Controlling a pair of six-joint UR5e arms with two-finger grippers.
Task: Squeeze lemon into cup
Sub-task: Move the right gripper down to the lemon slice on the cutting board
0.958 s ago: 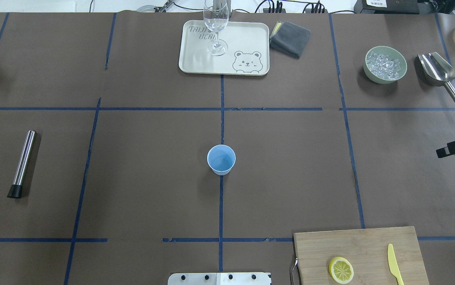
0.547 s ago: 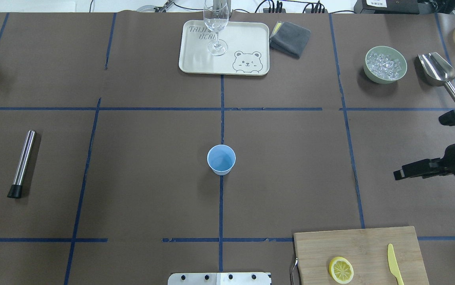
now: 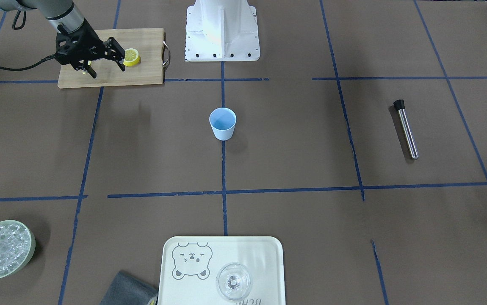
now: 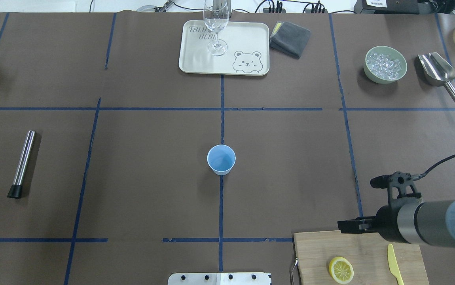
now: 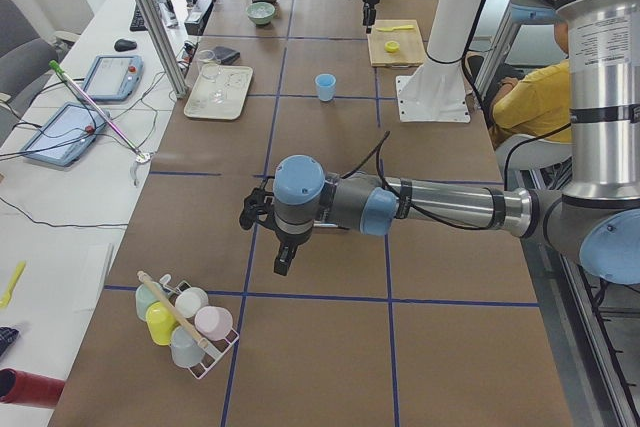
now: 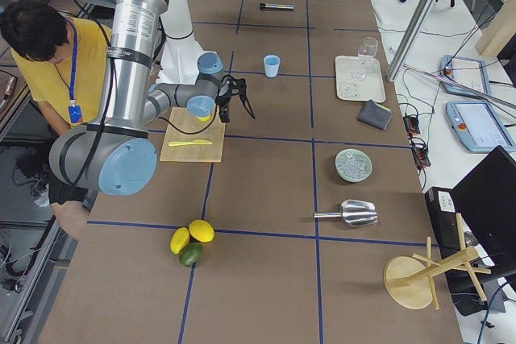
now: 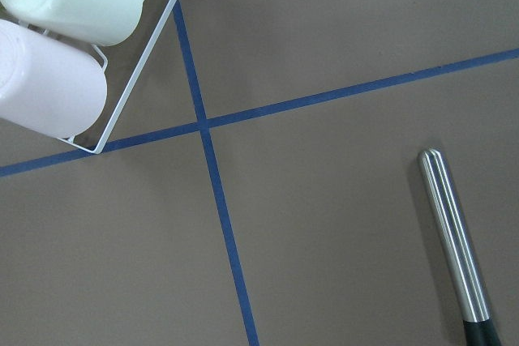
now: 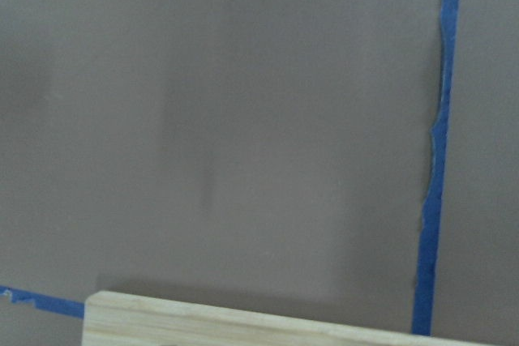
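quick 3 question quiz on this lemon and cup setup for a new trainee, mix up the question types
1. True or false: the lemon slice is already in the cup.
2. Multiple choice: what shares the cutting board with the lemon slice? A) yellow knife B) ice scoop C) grey cloth
3. Short answer: which gripper is nearest the board, and is it open or shut?

Key: 1 false, it lies on the cutting board. 2 A. 3 the right gripper, open and holding nothing.
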